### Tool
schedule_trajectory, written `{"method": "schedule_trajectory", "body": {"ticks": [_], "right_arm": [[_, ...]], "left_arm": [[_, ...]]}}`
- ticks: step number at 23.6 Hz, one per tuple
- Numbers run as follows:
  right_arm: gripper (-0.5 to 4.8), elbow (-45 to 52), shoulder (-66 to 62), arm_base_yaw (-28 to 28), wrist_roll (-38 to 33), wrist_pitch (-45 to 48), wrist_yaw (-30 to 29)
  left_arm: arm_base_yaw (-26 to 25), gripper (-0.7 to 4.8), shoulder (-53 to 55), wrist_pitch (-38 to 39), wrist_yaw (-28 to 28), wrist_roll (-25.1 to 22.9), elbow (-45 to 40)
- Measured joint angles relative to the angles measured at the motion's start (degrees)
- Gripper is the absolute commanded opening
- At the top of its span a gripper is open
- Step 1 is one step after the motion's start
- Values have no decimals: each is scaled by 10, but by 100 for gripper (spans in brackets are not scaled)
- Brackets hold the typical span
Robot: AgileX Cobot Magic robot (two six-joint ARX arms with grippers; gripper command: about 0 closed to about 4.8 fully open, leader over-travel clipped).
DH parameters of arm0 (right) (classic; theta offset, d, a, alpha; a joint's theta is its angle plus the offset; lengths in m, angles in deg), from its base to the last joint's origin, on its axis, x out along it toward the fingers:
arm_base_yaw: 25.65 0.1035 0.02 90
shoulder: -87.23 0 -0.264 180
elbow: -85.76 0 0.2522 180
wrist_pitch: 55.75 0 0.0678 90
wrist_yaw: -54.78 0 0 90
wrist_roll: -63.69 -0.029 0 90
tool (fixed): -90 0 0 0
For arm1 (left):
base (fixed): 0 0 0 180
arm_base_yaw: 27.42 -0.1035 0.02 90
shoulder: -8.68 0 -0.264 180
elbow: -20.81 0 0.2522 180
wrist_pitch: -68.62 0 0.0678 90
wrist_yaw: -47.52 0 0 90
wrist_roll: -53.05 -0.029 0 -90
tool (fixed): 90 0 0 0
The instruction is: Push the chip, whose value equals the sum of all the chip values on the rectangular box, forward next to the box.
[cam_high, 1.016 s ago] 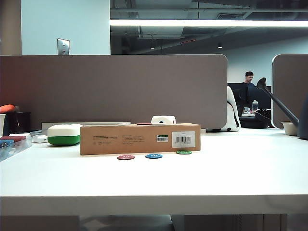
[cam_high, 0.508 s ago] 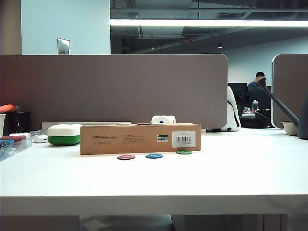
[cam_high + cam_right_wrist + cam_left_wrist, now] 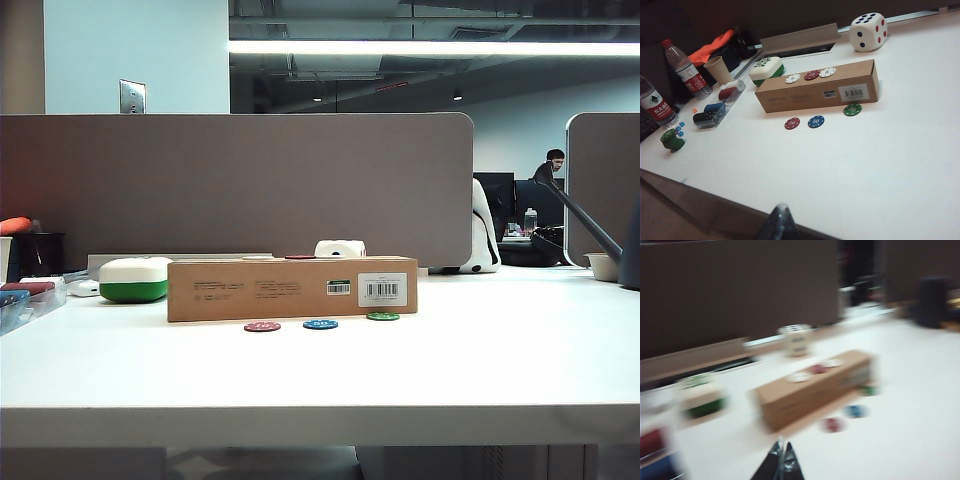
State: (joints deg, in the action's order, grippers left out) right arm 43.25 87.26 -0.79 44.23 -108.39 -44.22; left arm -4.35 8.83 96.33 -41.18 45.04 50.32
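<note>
The rectangular box [image 3: 290, 288] lies long and low on the white table, with its barcode label facing the exterior camera. The green chip [image 3: 382, 316] rests right at its front face below the label, marked 20 in the right wrist view [image 3: 852, 109]. On top of the box [image 3: 817, 90] lie three chips: white [image 3: 792, 78], red [image 3: 812, 75] and white [image 3: 827, 72]. My left gripper [image 3: 780, 452] is shut with nothing in it, short of the box [image 3: 815, 387], in a blurred view. My right gripper [image 3: 781, 207] is shut, hanging over the table's near edge. Neither gripper shows in the exterior view.
A blue chip [image 3: 320, 324] and a red chip [image 3: 262, 326] lie in front of the box. A white-and-green case [image 3: 133, 279] and a large die [image 3: 868, 32] sit behind it. Water bottles [image 3: 686, 70], a paper cup [image 3: 719, 69] and a chip tray [image 3: 715, 107] crowd the left side.
Nothing on the table has moved in the exterior view. A person in the far background has walked to the right.
</note>
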Motion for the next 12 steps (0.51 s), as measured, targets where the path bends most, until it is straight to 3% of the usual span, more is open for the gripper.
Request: {"method": "schedule_trajectory", "body": {"ticks": [3, 4, 8, 10, 12], "right_arm": [[-6, 0, 0, 0, 0, 0, 0], [-6, 0, 0, 0, 0, 0, 0], [-6, 0, 0, -1, 0, 0, 0], [-6, 0, 0, -1, 0, 0, 0], [-6, 0, 0, -1, 0, 0, 0]], "left_arm": [[-63, -5, 0, 29, 24, 12, 0], [-111, -5, 0, 31, 42, 40, -13], [-190, -5, 0, 36, 57, 83, -42], [-238, -5, 0, -17, 28, 112, -87], [-249, -5, 0, -69, 17, 130, -124]]}}
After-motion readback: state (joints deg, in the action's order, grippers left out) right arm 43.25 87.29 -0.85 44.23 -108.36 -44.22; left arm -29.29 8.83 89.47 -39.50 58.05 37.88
